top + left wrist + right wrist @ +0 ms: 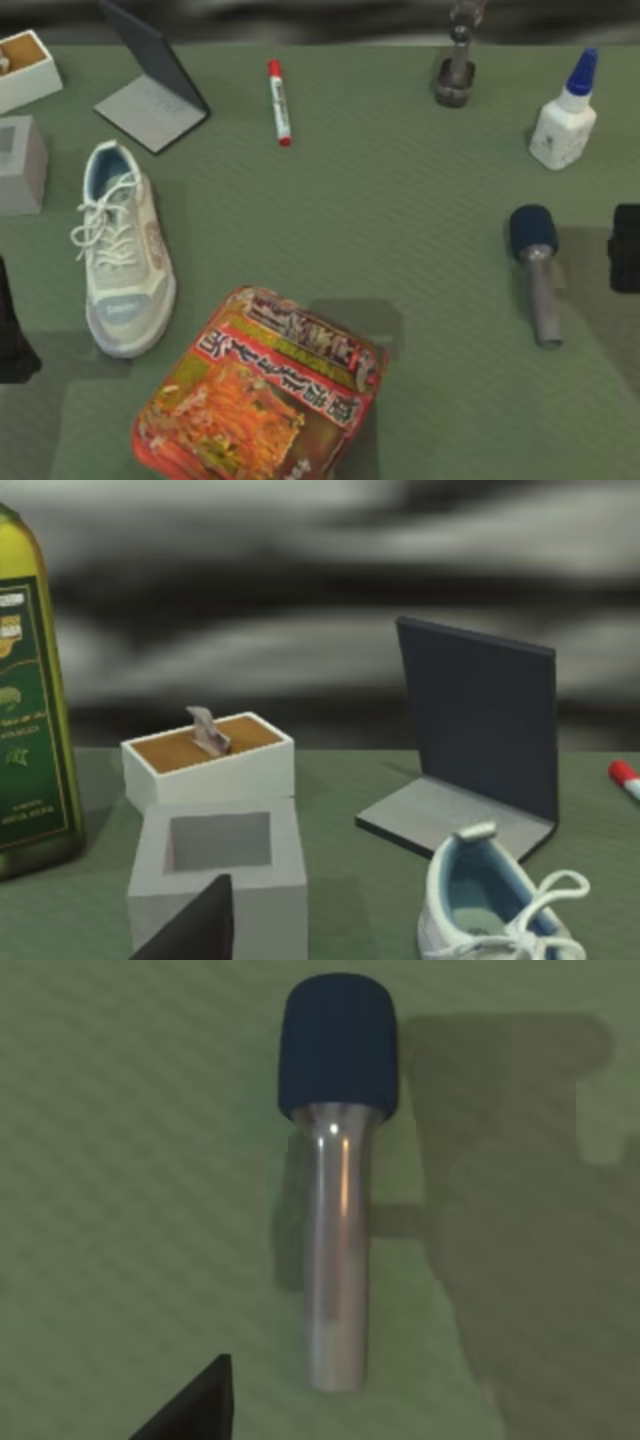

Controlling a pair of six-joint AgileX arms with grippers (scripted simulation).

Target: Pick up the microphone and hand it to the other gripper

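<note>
A: Where is the navy-headed, grey-handled microphone (pixel 535 272) found?

B: Flat on the green counter (pixel 420 220), right side, ungrasped; the right gripper (pixel 625 247) is seen just beside it.

A: And the jaws?

B: Their state cannot be told.

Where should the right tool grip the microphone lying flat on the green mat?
Grip the grey metal cylindrical handle of the navy-headed microphone, mid-length, coming straight down from above. It lies flat with bare mat on both sides; the foam head is soft and wider.
</note>
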